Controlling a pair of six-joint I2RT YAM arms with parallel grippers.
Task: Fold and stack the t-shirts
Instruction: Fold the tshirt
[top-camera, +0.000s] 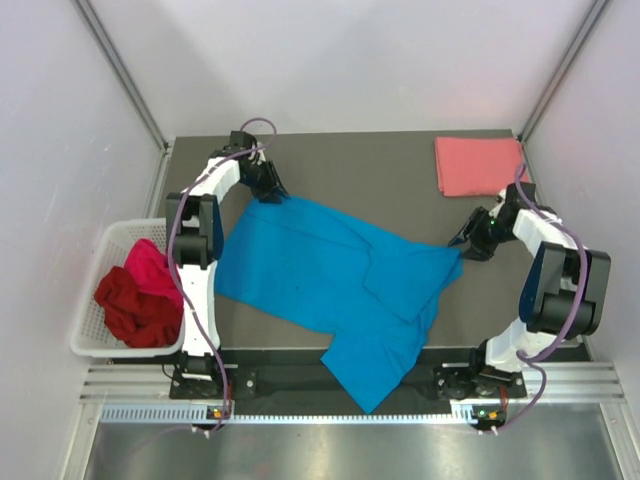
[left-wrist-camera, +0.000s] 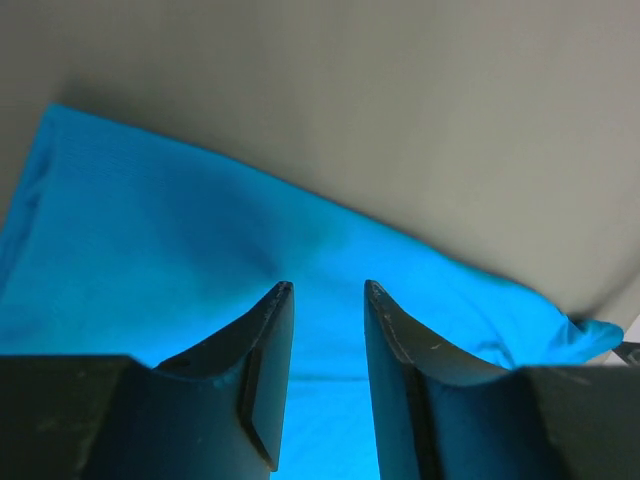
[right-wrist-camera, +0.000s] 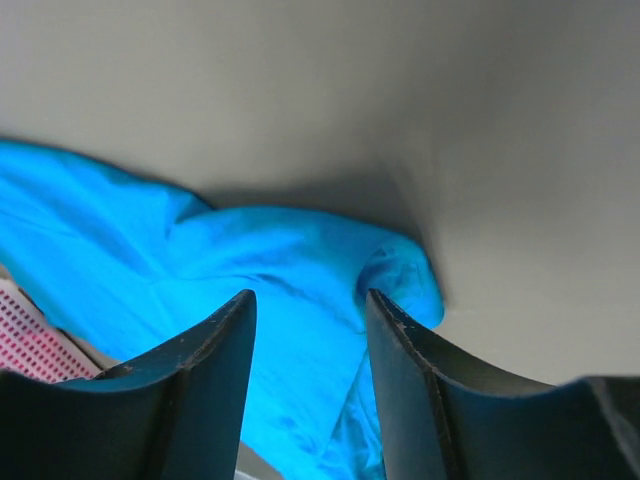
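The basket (top-camera: 88, 332) holds dark red shirt (top-camera: 135, 312) and magenta shirt (top-camera: 150, 264) (both crumpled).

The 2 arms, left arm (top-camera: 195, 270) and right arm (top-camera: 555, 285), have white shells with black joint housings. A purple cable (top-camera: 178, 215) loops along each, down to black bases (top-camera: 200, 375). The jaws are dark, curved wedges (scuffed pale at the edges)
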